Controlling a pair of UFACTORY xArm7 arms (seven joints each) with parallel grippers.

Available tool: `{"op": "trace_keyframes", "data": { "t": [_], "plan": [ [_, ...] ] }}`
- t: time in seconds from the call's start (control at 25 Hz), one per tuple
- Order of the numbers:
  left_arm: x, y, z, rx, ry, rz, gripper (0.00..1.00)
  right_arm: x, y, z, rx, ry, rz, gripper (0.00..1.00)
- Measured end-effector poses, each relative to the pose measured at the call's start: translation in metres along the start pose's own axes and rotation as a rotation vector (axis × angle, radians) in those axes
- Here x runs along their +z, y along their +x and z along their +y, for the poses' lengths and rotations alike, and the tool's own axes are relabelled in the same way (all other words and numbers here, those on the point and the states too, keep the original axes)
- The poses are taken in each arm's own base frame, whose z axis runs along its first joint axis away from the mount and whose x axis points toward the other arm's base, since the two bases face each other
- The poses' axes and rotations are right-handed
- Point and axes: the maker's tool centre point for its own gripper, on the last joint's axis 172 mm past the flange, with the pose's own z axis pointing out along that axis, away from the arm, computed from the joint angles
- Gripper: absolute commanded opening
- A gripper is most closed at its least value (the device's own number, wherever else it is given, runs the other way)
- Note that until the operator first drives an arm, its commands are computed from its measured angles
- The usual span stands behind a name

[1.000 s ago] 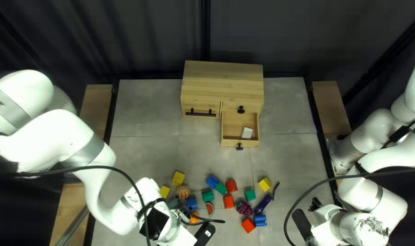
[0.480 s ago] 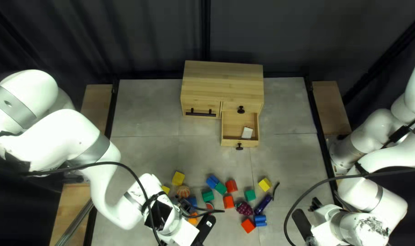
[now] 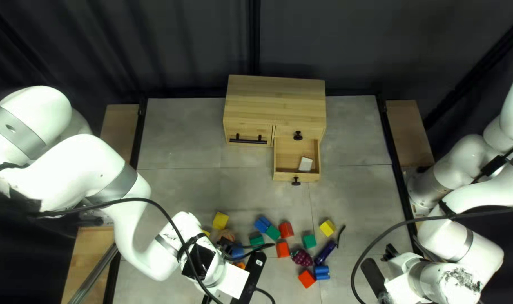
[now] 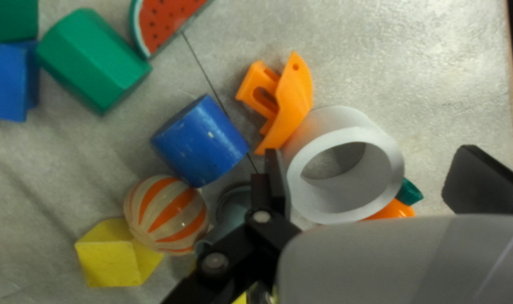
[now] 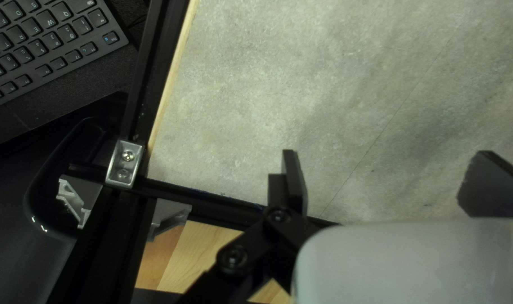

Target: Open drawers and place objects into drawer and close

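So my best guess for the next pickup is the white ring (image 4: 358, 191), sitting on the table between the 2 fingers of my left gripper (image 4: 378, 174), which are spread wide with nothing pinched. 1 finger is right beside the wall and the other stands well off, so I'd center up before closing or it'll probably get shoved sideways. Looks like hard plastic to me, so I'd expect it to be light, stiff and a bit slippery on that smooth curve, not really fragile. I'd go across the outside at mid-height, or pinch 1 wall with a finger down the hole if the outside's too crowded. And it kinda is crowded: the orange clip-shaped piece (image 4: 293, 101) is right up against it, and an orange and green toy (image 4: 400, 202) pokes out from beside it, so either could get dragged along. The blue cylinder (image 4: 200, 141) is near, with the striped ball (image 4: 166, 214) next to that, and I figure the ball would roll if bumped. Further out, the lower right drawer (image 3: 284, 177) of the wooden cabinet (image 3: 276, 98) is pulled open with 1 white block (image 3: 305, 164) inside, so I'd call it early in the loading, closing comes last. My right gripper (image 5: 390, 183) is off by the table's edge, fingers apart, nothing between them, and I'd just park it there for now.
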Motion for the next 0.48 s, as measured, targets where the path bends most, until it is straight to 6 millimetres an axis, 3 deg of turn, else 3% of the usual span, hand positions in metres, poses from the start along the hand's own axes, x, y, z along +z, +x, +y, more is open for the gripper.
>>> {"op": "trace_keyframes", "data": {
  "t": [0.48],
  "plan": [
    [0.0088, -0.0059, 0.0021, -0.009, -0.003, -0.007, 1.0, 0.0, 0.0, 0.0, 0.0, 0.0, 0.0, 1.0]
  ]
}}
